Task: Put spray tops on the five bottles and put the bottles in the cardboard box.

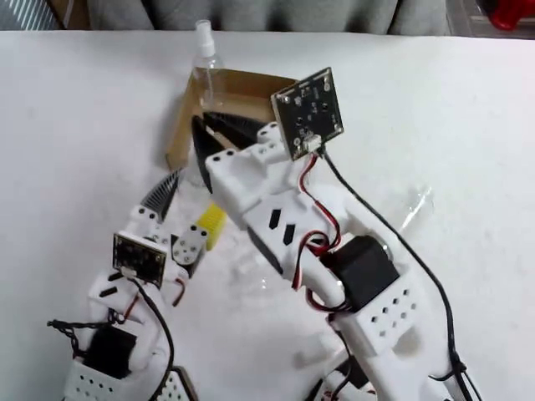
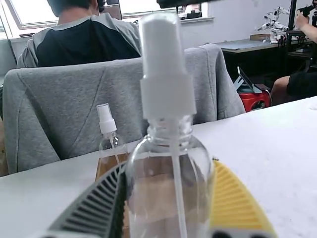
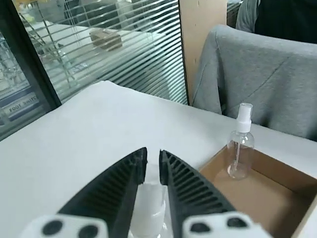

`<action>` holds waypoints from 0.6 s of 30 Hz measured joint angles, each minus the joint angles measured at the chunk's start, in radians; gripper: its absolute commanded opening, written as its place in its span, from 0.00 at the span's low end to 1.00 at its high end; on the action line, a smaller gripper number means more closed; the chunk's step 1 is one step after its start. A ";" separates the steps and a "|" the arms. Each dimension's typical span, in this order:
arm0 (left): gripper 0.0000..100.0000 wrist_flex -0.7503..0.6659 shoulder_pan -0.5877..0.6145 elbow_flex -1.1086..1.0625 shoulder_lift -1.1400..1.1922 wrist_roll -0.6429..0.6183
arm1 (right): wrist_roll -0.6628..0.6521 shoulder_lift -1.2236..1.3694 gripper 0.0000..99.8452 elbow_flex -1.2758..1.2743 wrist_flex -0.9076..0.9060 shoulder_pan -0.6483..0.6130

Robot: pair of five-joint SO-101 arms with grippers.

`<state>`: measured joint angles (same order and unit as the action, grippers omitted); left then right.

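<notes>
A clear bottle [image 2: 168, 198] with a white spray top [image 2: 166, 64] stands upright in my left gripper [image 2: 168, 166], which is shut on its body between a grey and a yellow finger. In the high view this gripper [image 1: 196, 190] sits just in front of the cardboard box [image 1: 242, 88]. My right gripper [image 3: 152, 151] hovers right over that spray top [image 3: 148, 198]. Its black fingers are almost together, with a thin slit between them and nothing held. From above, the right gripper [image 1: 201, 117] lies over the box's near edge. A second capped bottle [image 1: 205, 54] [image 3: 240, 148] stands in the box's far corner.
Something clear, like a bottle [image 1: 415, 206], glints on the table to the right of the arms. A chair draped in grey cloth [image 2: 59, 109] stands beyond the far table edge. The box floor [image 3: 257, 193] beside the standing bottle is bare.
</notes>
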<state>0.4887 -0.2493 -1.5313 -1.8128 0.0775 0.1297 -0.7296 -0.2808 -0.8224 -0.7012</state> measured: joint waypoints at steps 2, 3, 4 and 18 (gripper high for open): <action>0.02 0.000 0.000 0.000 0.000 0.000 | 0.000 0.000 0.01 0.000 -0.035 0.003; 0.02 0.000 0.000 -0.002 0.000 0.000 | 0.000 0.000 0.01 0.000 -0.049 0.005; 0.02 0.000 0.000 -0.002 0.000 0.000 | 0.000 -0.002 0.01 -0.002 -0.057 0.005; 0.02 0.000 0.002 -0.002 0.000 0.000 | 0.000 -0.092 0.02 -0.012 0.015 -0.028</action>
<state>0.4887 -0.2478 -1.5328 -1.8128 0.0775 0.1297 -0.8216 -0.2931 -0.8071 -0.7288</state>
